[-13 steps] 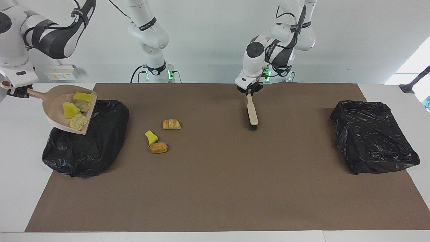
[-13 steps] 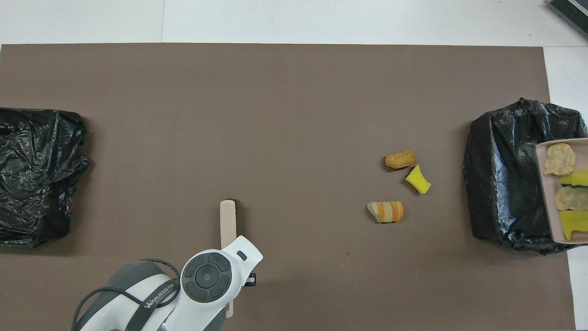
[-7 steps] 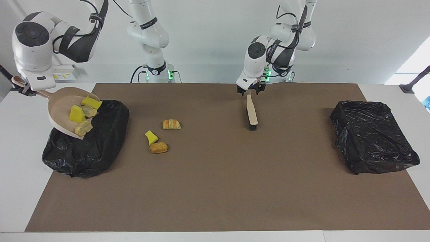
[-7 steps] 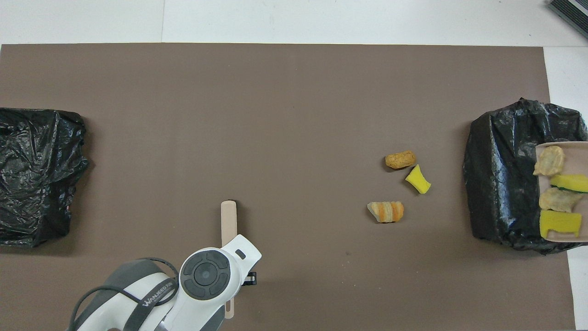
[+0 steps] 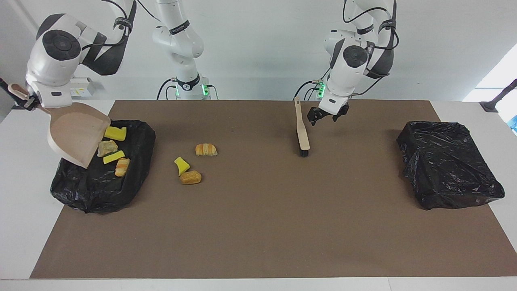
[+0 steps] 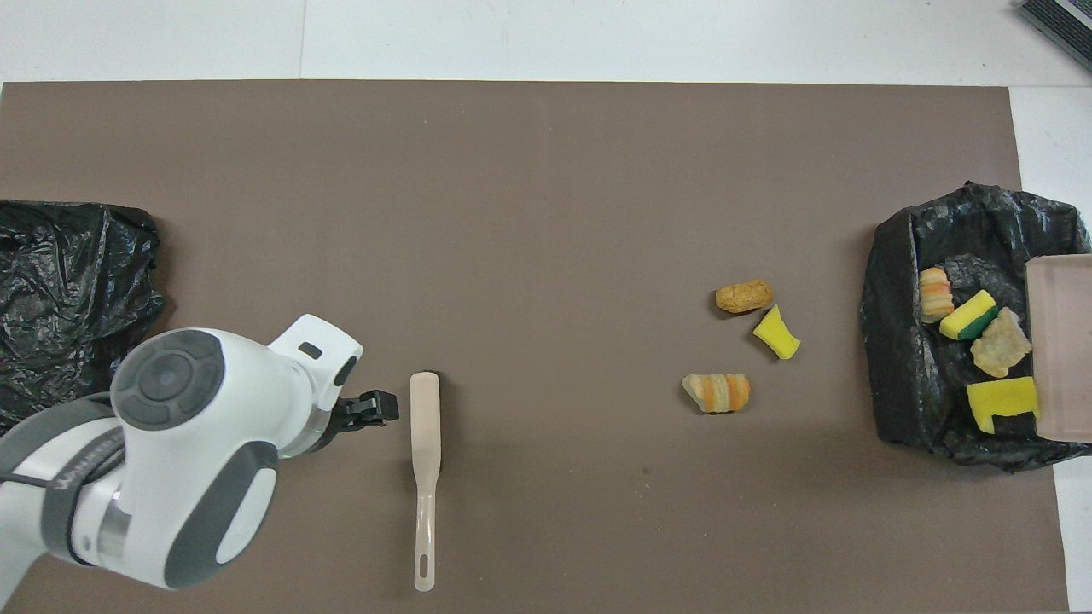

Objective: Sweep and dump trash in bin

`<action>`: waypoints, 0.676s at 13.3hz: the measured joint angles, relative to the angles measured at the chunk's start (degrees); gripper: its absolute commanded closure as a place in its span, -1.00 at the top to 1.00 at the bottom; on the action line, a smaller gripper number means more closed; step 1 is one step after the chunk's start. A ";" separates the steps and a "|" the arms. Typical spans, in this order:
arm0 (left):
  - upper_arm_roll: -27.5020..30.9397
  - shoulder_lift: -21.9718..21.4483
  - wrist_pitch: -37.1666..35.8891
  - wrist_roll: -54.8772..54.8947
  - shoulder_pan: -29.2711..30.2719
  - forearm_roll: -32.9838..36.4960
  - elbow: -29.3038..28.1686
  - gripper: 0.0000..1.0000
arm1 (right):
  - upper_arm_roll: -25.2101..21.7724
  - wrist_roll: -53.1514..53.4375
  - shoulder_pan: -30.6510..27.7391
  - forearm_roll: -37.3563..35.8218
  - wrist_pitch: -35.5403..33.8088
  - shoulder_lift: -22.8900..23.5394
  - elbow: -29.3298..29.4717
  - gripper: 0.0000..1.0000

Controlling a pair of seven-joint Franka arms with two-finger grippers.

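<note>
The beige dustpan (image 5: 76, 133) (image 6: 1062, 341) hangs tipped steeply over the black-bagged bin (image 5: 101, 186) (image 6: 896, 358) at the right arm's end, my right gripper (image 5: 26, 104) shut on its handle. Several pieces of trash (image 5: 107, 147) (image 6: 1000, 341) lie in the bin just below the pan's lip. On the mat beside the bin lie a striped bread lump (image 5: 206, 149) (image 6: 717, 392), a yellow sponge chunk (image 5: 181, 165) (image 6: 776, 333) and a brown bread lump (image 5: 190, 177) (image 6: 744, 296). The brush (image 5: 302, 135) (image 6: 424, 426) rests on the mat by itself. My left gripper (image 5: 328, 115) (image 6: 375, 408) hovers open beside its handle.
A second black-bagged bin (image 5: 448, 163) (image 6: 68, 315) sits at the left arm's end of the table. The brown mat (image 5: 258, 226) (image 6: 546, 188) covers most of the white tabletop.
My left gripper opened, let go of the brush handle and swung away toward the left arm's end. My right gripper tipped the dustpan further, and its trash slid out into the bin.
</note>
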 measured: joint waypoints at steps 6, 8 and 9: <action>0.18 -0.35 -6.27 12.99 11.89 0.05 1.58 1.00 | 0.60 0.40 0.36 6.11 -7.88 -1.54 4.26 -1.00; 0.20 -0.95 -6.74 16.29 14.89 0.05 1.71 1.00 | 1.21 3.21 0.90 11.19 -11.48 -1.98 5.80 -1.00; 0.21 -1.49 -7.20 18.08 16.31 0.05 1.79 1.00 | 1.28 6.53 1.45 13.70 -12.41 -2.00 6.06 -1.00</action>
